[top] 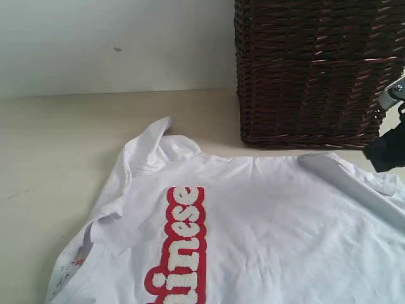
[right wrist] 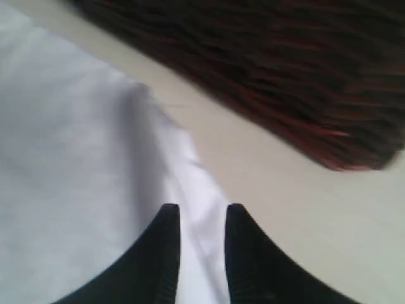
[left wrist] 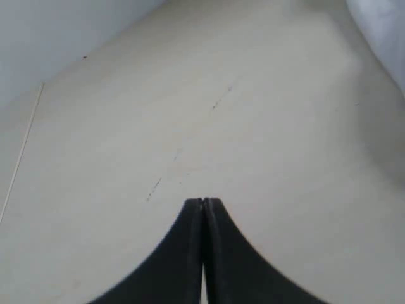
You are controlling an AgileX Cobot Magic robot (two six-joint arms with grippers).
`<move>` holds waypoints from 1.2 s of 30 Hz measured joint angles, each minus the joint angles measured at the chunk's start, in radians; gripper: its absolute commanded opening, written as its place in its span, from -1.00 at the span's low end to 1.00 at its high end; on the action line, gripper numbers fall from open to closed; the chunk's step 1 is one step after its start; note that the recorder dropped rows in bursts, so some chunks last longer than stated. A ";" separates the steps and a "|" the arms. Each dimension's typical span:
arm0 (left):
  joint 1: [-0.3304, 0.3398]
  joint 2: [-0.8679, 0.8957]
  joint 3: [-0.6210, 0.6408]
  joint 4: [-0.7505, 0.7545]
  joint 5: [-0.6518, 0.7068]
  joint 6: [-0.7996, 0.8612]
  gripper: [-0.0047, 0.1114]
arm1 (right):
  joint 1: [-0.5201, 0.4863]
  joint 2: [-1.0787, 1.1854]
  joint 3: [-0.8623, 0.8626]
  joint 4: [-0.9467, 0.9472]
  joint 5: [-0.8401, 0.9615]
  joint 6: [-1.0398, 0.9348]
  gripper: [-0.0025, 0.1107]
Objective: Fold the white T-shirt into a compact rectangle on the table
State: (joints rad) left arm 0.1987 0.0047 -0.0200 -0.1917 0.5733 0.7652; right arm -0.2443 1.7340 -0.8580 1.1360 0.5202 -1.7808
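- One white T-shirt [top: 285,215] lies spread on the tabletop [top: 57,145], its near edge just short of the foot of the basket [top: 310,69]. The cloth is loosely rumpled, not folded.
- One strip of fuzzy white lettering [top: 183,247] edged in red runs across the shirt's chest, on the part farther from the basket.
- One sleeve [top: 149,142] is bunched up off to the side of the basket, and the neck opening [top: 79,259] lies beyond it, farther from the basket.
- One dark brown wicker basket stands on the tabletop against a pale wall [top: 114,44].
- Two claws appear in all.
- The right claw [right wrist: 201,212] hangs just beside the basket's lower corner, over the shirt's edge. Its two dark fingers [right wrist: 166,221] stand released with a narrow gap between them. White cloth shows through the gap, but whether the tips touch it cannot be told. In the exterior view it shows as a dark shape [top: 387,149] against the basket's side.
- The left claw [left wrist: 203,202] is clenched, tips pressed together on nothing. It sits above bare tabletop with only a corner of shirt [left wrist: 380,25] in view, so its place relative to the basket cannot be told.
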 measured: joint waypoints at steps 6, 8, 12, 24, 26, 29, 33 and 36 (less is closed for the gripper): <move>0.000 0.000 0.000 0.000 0.000 0.000 -0.92 | 0.089 0.041 0.000 -0.025 0.203 -0.015 -0.70; 0.000 0.000 0.000 0.000 0.000 0.000 -0.92 | 0.146 0.068 0.000 -0.063 0.174 -0.017 -0.70; 0.000 0.000 0.000 0.000 0.000 0.000 -0.92 | 0.226 0.130 0.000 -0.090 0.139 -0.017 -0.70; 0.000 0.000 0.000 0.000 0.000 0.000 -0.92 | 0.378 0.240 -0.017 -0.139 -0.003 -0.018 -0.71; 0.000 0.000 0.000 0.000 0.000 0.000 -0.92 | 0.401 0.247 -0.024 -0.139 -0.012 -0.018 -0.72; 0.000 0.000 0.000 0.000 0.000 0.000 -0.92 | 0.434 0.251 -0.028 -0.137 -0.025 -0.018 -0.73; 0.000 0.000 0.000 0.000 0.000 0.000 -0.92 | 0.479 0.257 -0.031 -0.123 -0.038 -0.018 -0.73; 0.000 0.000 0.000 0.000 0.000 0.000 -0.92 | 0.506 0.259 -0.034 -0.119 -0.047 -0.018 -0.73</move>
State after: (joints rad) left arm 0.1987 0.0047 -0.0200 -0.1917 0.5733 0.7652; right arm 0.2617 1.9926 -0.8919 1.0170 0.4736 -1.7990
